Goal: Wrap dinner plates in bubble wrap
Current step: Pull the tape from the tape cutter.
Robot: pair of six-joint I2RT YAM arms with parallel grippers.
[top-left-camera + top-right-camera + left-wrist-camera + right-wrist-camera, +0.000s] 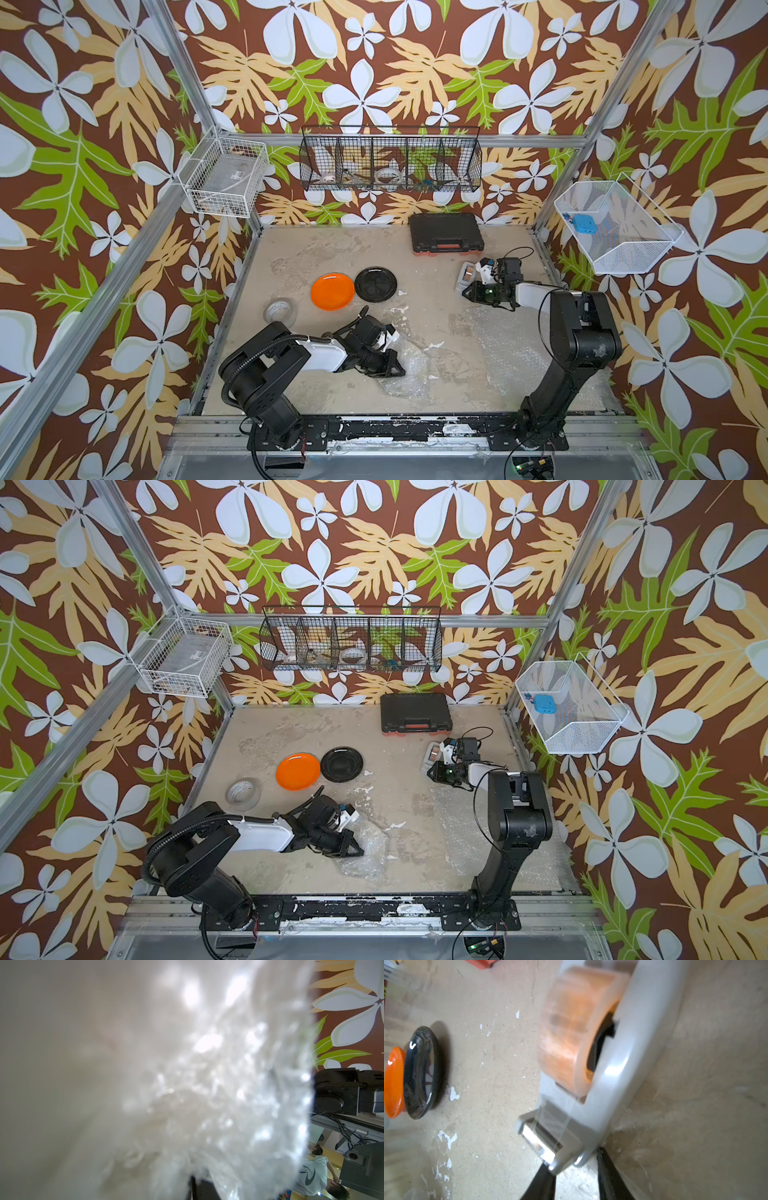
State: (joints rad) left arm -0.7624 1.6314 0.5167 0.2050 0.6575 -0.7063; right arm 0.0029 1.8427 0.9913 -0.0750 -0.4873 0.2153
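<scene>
Over a scuffed beige table (316, 249): two black robot arms, one at each front corner.
Near the front edge, shows the left gripper (400, 371) closed tight on a bunched, crinkled piece of clear bubble wrap (409, 380), with a second, flat sheet (494, 345) spread toward the right arm's base. Mid-table, well apart from the wrap, shows the orange plate (332, 291) just beside the black plate (375, 284), and a clear tape roll (280, 312) near the orange one. Farther back on the right, shows the right gripper (466, 292), jaws partly apart astride a grey tape dispenser (629, 1053); cannot tell whether clamped.
</scene>
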